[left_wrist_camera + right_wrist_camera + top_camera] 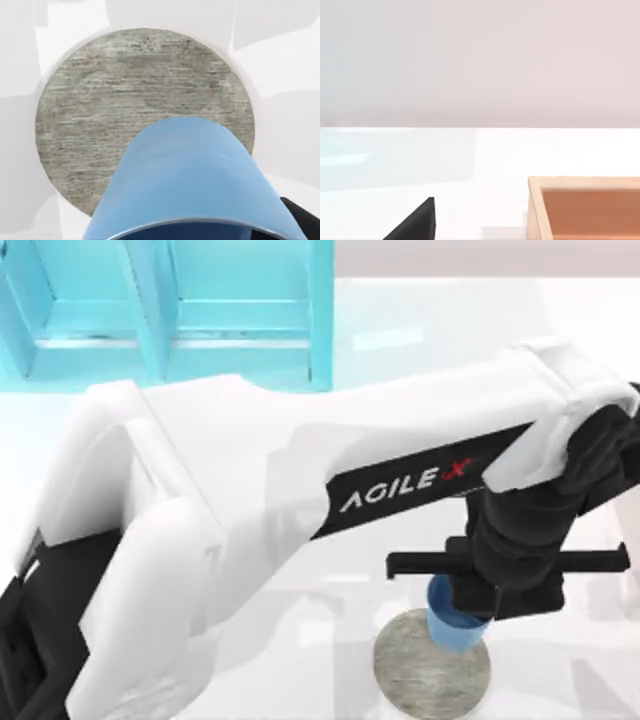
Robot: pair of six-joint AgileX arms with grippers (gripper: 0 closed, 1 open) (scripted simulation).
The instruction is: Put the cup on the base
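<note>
Cup [455, 625]: blue, tapered, sitting low and right of centre in the top view, over the upper edge of the base [432, 665]. Left tool [478, 608]: reaching in from the left, clamping on the cup. Base: grey mottled disc, lying on the white surface [560, 660]. Turquoise shelf unit [170, 310]: standing at upper left. Wooden box [585, 207]: showing lower right in the right wrist view.

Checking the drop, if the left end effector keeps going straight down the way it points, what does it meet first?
Probably the base: the left end effector holds the cup above it.
</note>
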